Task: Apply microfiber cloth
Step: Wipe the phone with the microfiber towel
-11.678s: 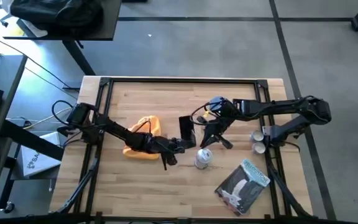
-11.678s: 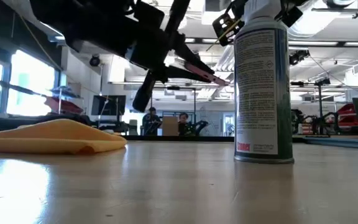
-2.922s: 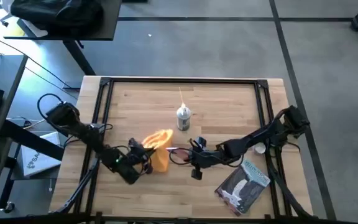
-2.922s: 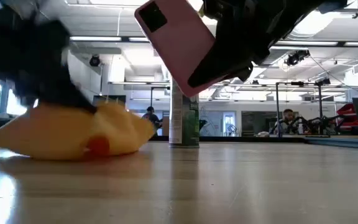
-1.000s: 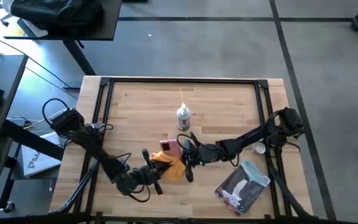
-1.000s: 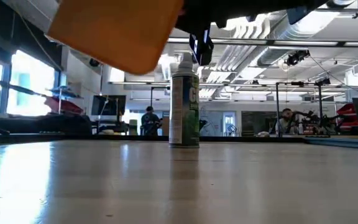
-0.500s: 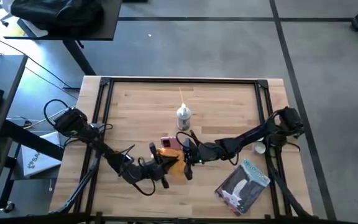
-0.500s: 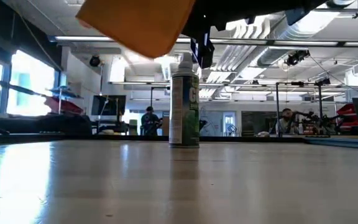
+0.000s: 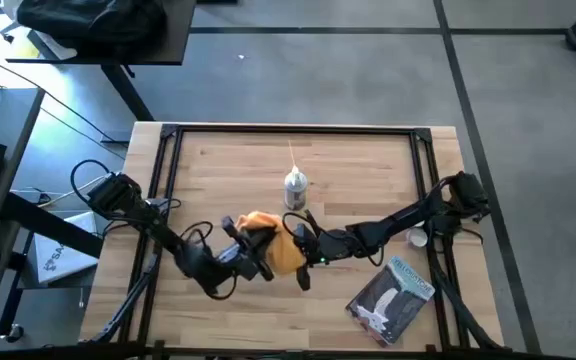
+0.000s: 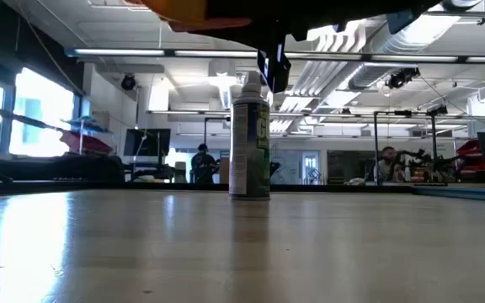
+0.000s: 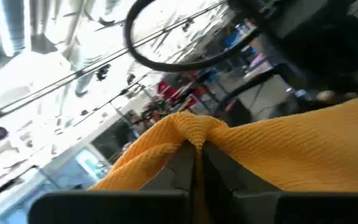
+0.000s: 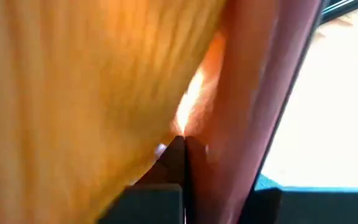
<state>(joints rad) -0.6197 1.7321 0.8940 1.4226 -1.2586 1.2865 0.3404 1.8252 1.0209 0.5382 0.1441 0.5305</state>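
The orange-yellow microfiber cloth (image 9: pixel 271 247) hangs in the air over the middle of the table, lifted clear. My left gripper (image 9: pixel 256 258) is shut on it from the left. My right gripper (image 9: pixel 301 250) comes from the right and is shut on the pink-cased phone (image 12: pixel 253 93). The cloth (image 12: pixel 73 87) lies against the phone and hides it from above. In the low view only the cloth's lower edge (image 10: pixel 188 10) and a pink sliver of the phone (image 10: pixel 222 23) show at the top. My left gripper pinches a bunched fold of the cloth (image 11: pixel 191 127) between its two fingers (image 11: pixel 219 163). The cloth spreads away past the fingertips, clear of the table. My right gripper holds the phone by its pink edge (image 12: pixel 213 146) beside the fingers; the cloth hides the rest of the hold. The phone is clear of the table.
A spray can (image 9: pixel 295 190) stands upright just beyond the grippers, toward the far edge, also seen in the low view (image 10: pixel 249 135). A grey-blue printed packet (image 9: pixel 393 297) lies at the near right. Small white cups (image 9: pixel 418 238) sit by the right arm.
My left gripper has moved up and toward the far edge with the cloth. The cloth has risen almost out of the low view and now covers the pink phone, which showed from above a second ago. My right gripper has kept still.
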